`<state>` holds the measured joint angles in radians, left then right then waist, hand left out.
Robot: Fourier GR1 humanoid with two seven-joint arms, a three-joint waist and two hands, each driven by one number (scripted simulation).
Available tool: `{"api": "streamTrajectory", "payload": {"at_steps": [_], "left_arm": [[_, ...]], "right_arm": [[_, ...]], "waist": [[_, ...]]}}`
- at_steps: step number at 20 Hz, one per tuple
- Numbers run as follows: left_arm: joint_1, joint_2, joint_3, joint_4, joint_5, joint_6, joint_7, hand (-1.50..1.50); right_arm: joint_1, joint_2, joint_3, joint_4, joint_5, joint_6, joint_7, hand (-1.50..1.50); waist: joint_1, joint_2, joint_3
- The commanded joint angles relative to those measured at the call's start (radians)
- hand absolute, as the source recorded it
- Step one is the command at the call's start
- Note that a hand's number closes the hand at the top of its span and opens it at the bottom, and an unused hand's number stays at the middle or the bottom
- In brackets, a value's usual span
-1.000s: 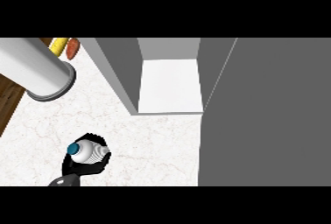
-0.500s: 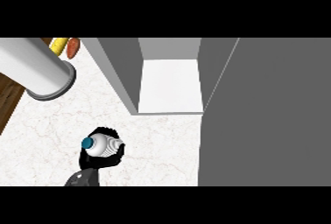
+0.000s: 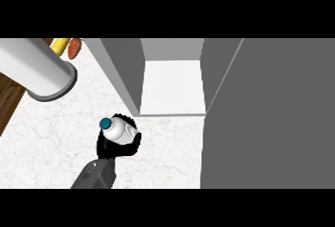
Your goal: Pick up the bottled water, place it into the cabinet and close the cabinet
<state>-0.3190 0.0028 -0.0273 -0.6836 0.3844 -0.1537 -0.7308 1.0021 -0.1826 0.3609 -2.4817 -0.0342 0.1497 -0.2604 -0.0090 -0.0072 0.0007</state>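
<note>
Holding the bottled water [image 3: 121, 132], the left hand [image 3: 115, 150] has its black fingers curled round the bottle's lower body, so only the white upper part and the blue cap [image 3: 104, 123] show. The bottle is roughly upright, cap up. Cannot tell if its base touches the bench [image 3: 46, 142] or is lifted off it, because the hand hides the bottom. The grey forearm [image 3: 95, 175] comes in from the near edge, left of centre. The right hand does not show.

The bottle sits over the white marbled bench, just near and left of the cabinet [image 3: 121, 71] opening, apart from it and not inside. The cabinet is open: grey left side wall, white inner floor [image 3: 173, 86] showing between the walls, nothing visible on that floor. The large flat grey cabinet door [image 3: 274, 124] fills the right side of the view, from far to near edge, swung open.

Far left: a big pale cylinder [image 3: 36, 66] stands upright on its round rimmed end, well apart from the bottle. Beyond it, at the far edge, are a yellow item [image 3: 60, 44] and an orange item [image 3: 75, 48] side by side, too cut off to identify. A dark wood strip [image 3: 8, 104] runs along the bench's left edge.
</note>
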Motion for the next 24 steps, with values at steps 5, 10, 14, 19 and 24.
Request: {"api": "streamTrajectory", "payload": {"at_steps": [5,10,14,19,24], "left_arm": [[-0.077,-0.003,-0.228,-0.242,0.053,0.338,0.156,1.50],[-0.121,-0.003,-0.340,-0.297,0.096,0.474,0.210,1.50],[-0.299,-0.003,-0.388,-0.237,0.152,0.642,0.273,1.50],[-0.474,-0.003,-0.362,-0.090,0.142,0.669,0.359,1.50],[-0.580,-0.003,-0.344,0.053,0.204,0.724,0.339,1.50]], "right_arm": [[-0.035,-0.004,-0.033,-0.039,-0.058,-0.001,0.043,-1.50],[0.023,-0.007,-0.037,-0.094,-0.068,0.004,0.020,-1.50],[-0.006,0.007,-0.044,-0.008,-0.038,0.010,-0.033,-1.50],[-0.012,-0.020,-0.121,-0.020,-0.120,0.046,-0.016,-1.50],[-0.033,-0.032,-0.142,-0.035,-0.143,0.070,0.000,-1.50]], "waist": [[0.000,0.002,0.000],[-0.011,0.004,-0.001],[-0.030,0.008,-0.001],[-0.037,0.012,-0.001],[-0.047,0.018,-0.001]]}}
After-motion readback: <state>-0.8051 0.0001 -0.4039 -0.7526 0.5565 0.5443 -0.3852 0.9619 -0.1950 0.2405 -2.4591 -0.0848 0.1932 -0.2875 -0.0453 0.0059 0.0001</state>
